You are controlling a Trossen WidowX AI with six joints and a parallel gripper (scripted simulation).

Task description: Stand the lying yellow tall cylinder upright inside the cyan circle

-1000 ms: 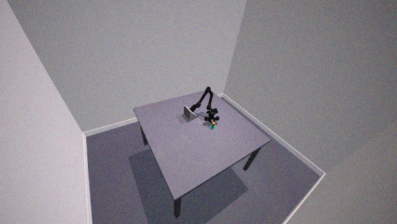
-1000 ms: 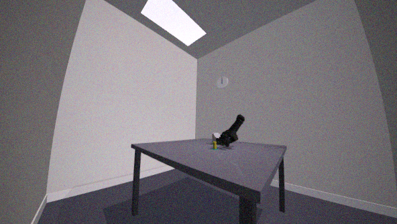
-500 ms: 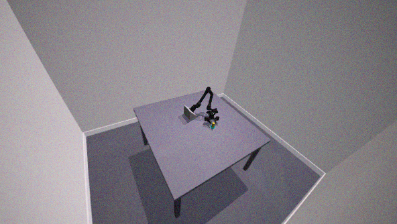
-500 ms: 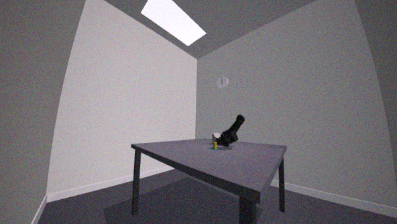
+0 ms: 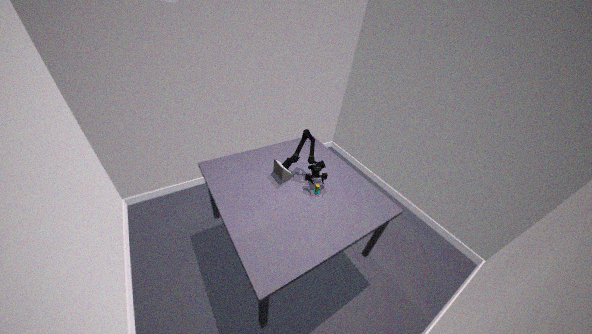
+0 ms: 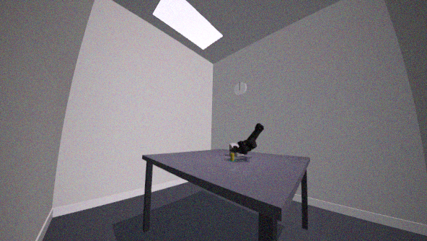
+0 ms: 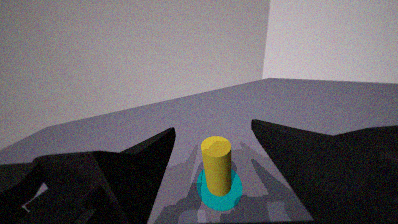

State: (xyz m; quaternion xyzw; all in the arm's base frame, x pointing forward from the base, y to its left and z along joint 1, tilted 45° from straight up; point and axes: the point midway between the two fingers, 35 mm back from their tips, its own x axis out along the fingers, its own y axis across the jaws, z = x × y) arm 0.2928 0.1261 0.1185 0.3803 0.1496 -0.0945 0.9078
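Observation:
The yellow tall cylinder (image 5: 317, 187) (image 6: 232, 157) (image 7: 218, 172) stands upright on the cyan circle (image 7: 220, 202). In the wrist view its base lies inside the circle's outline, with cyan showing in front and at both sides. My gripper (image 5: 316, 180) (image 7: 212, 127) is open and empty. Its two dark fingers stand wide apart, one on each side of the cylinder in the wrist view, with a gap on both sides and no contact visible. In the top view the gripper is just behind the cylinder, on the arm's side.
A pale slanted panel (image 5: 281, 172) stands on the table (image 5: 280, 235) (image 6: 216, 169) beside the arm's base, away from the circle. The arm reaches over from the back of the table. Shadows of the gripper fall around the circle.

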